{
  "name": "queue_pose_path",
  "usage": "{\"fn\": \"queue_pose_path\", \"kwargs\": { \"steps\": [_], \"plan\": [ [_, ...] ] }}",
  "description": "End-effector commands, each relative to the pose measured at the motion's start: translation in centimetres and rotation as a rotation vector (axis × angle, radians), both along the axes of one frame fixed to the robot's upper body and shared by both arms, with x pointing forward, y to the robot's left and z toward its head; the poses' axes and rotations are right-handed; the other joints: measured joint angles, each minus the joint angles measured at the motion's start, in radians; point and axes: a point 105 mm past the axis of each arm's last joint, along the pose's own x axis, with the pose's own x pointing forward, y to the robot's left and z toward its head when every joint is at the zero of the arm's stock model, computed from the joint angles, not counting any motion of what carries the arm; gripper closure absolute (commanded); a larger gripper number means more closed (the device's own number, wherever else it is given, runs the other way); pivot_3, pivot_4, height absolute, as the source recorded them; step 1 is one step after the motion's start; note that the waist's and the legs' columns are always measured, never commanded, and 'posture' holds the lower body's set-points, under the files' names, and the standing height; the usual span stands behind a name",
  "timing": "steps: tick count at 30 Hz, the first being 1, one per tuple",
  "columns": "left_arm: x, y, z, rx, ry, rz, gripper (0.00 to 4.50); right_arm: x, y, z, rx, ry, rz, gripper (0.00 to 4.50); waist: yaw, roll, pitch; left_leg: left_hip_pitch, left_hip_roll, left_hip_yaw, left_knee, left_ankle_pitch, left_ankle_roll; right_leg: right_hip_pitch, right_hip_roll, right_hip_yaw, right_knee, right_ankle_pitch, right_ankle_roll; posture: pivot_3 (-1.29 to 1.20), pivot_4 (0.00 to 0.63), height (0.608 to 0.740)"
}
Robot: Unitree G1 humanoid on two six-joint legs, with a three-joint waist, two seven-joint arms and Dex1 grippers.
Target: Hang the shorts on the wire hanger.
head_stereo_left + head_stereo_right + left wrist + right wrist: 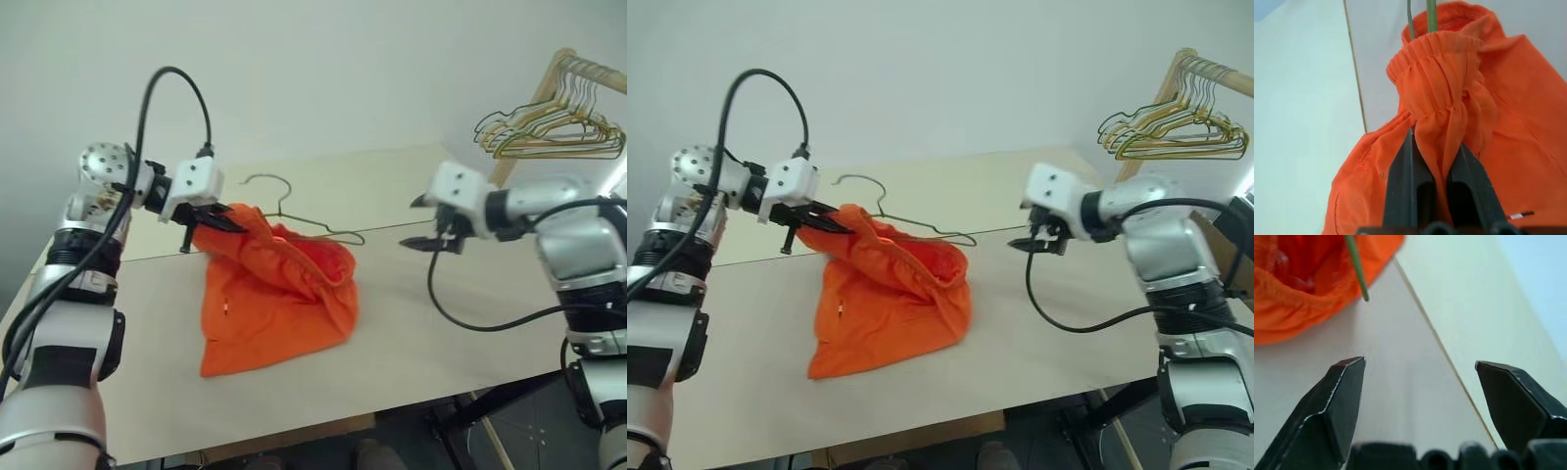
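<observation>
left claw (223, 221) pinching shorts (279, 294) waistband, lifted

We see a pale beige table (441, 333) with a thin seam across it. On it lie bright orange thin-fabric shorts (279, 294) and, it seems partly under them, a thin dark green wire hanger (294, 211).

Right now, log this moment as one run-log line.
left gripper: shut on shorts waistband | right gripper: open, empty | wire hanger: on table, partly inside shorts

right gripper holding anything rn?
No: the right gripper has its fingers spread wide over the bare table, apart from the shorts.
</observation>
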Motion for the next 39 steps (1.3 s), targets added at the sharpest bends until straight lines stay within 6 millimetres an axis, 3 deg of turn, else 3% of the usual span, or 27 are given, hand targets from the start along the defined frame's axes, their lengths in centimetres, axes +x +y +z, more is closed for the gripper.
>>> {"fn": "queue_pose_path", "kwargs": {
  "steps": [1, 3, 7, 10, 14, 19, 26, 29, 38, 39],
  "plan": [
    [-0.1, 0.5, 2.8, -0.037, -0.078, 0.006, 4.50, -1.1, -0.5, -0.2, 0.119, 0.071, 0.001, 0.54, 0.000, 0.000, 0.000, 0.000, 0.001, 0.000, 0.000, 0.000, 0.001, 0.001, 0.001, 0.000, 0.000, 0.000, 0.000, -0.08, 0.000, 0.740],
    [-0.2, 0.7, 3.3, -0.040, -0.089, 0.011, 4.50, -1.9, 0.2, -2.1, 0.167, 0.148, 0.011, 0.54, 0.000, 0.000, 0.000, 0.001, 0.001, 0.000, 0.000, -0.004, 0.007, 0.001, 0.001, 0.000, 0.001, 0.000, 0.000, -0.06, 0.000, 0.740],
    [-0.5, 1.2, 3.6, -0.026, -0.096, 0.022, 4.50, -3.7, 4.0, -5.7, 0.335, 0.368, 0.019, 0.54, 0.000, 0.000, 0.000, 0.000, 0.003, 0.000, 0.001, -0.004, 0.007, 0.000, 0.003, 0.002, 0.004, 0.000, 0.000, -0.04, 0.000, 0.740],
    [-0.7, 1.5, 3.4, -0.016, -0.091, 0.030, 4.50, -5.4, 6.8, -7.0, 0.412, 0.434, 0.019, 0.54, 0.006, -0.001, 0.000, 0.000, 0.002, 0.000, 0.001, -0.004, 0.007, -0.002, 0.002, 0.003, 0.011, 0.000, 0.000, -0.03, 0.000, 0.740],
    [-1.0, 1.5, 3.2, -0.016, -0.083, 0.032, 4.50, -6.2, 9.0, -7.8, 0.478, 0.466, -0.032, 0.54, 0.016, -0.001, 0.000, 0.000, 0.001, -0.001, 0.002, -0.004, 0.007, -0.003, 0.002, 0.002, 0.011, 0.000, 0.000, -0.03, 0.000, 0.740],
    [-1.2, 1.5, 3.0, -0.031, -0.075, 0.033, 4.50, -5.0, 11.3, -9.7, 0.485, 0.441, -0.134, 0.54, 0.025, -0.002, 0.000, 0.000, 0.000, -0.001, 0.002, 0.000, 0.000, -0.003, 0.002, 0.002, 0.011, 0.000, 0.000, -0.04, 0.000, 0.740],
    [-1.2, 1.6, 2.5, -0.047, -0.068, 0.044, 4.50, -3.4, 12.7, -10.8, 0.465, 0.411, -0.198, 0.54, 0.020, -0.002, 0.000, 0.000, 0.000, -0.001, 0.002, 0.001, -0.001, -0.003, 0.002, 0.002, 0.011, 0.000, 0.000, -0.04, 0.000, 0.740],
    [-1.3, 1.7, 2.3, -0.057, -0.067, 0.054, 4.50, -2.3, 12.3, -11.1, 0.477, 0.390, -0.286, 1.13, 0.011, -0.002, 0.000, 0.000, 0.000, -0.001, 0.002, 0.001, -0.002, -0.003, 0.003, 0.001, 0.012, 0.000, 0.000, -0.03, 0.000, 0.740],
    [-1.4, 2.1, 1.7, -0.063, -0.050, 0.066, 4.50, -2.1, 11.9, -10.8, 0.513, 0.401, -0.306, 4.27, -0.001, -0.002, 0.000, 0.000, 0.001, -0.001, 0.002, 0.001, -0.002, -0.003, 0.003, 0.002, 0.012, 0.000, 0.000, -0.04, 0.000, 0.740],
    [-1.5, 2.1, 1.7, -0.064, -0.049, 0.066, 4.50, -2.1, 11.8, -10.8, 0.513, 0.400, -0.308, 4.43, -0.001, -0.002, 0.000, 0.000, 0.001, -0.002, 0.002, 0.001, -0.002, -0.003, 0.003, 0.002, 0.012, 0.000, 0.000, -0.04, 0.000, 0.740]
  ]
}}
